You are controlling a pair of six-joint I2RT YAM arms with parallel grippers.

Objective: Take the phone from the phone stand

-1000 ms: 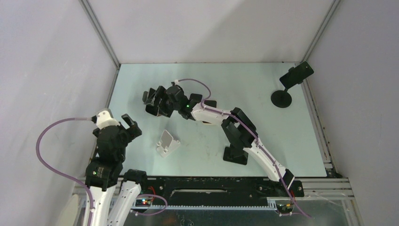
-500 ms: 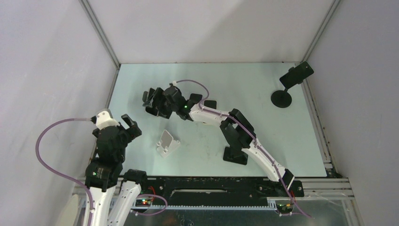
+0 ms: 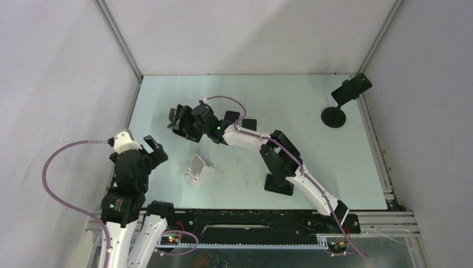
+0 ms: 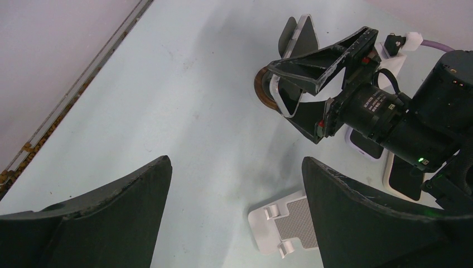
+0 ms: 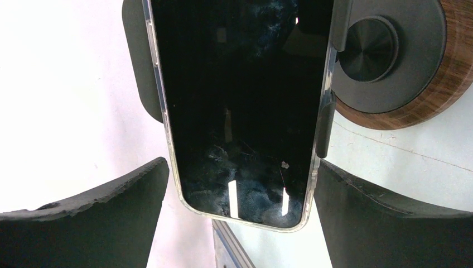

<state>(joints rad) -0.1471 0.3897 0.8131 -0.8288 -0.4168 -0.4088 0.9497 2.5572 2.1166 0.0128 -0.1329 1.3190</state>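
The right gripper [image 5: 240,167] is spread, one finger on either side of the phone [image 5: 245,100] (a sliver of wall shows beside the left finger, so there is no squeeze). The phone rests on its phone stand [image 5: 407,78], which has a round wood-rimmed base, in the left half of the counter [image 3: 312,100], nearer the far edge. The left gripper [image 4: 235,167] hangs released towards the near-left corner. A white stand [image 3: 198,169] lies just beside it, and a black stand [image 3: 334,116] sits by the far-right corner.
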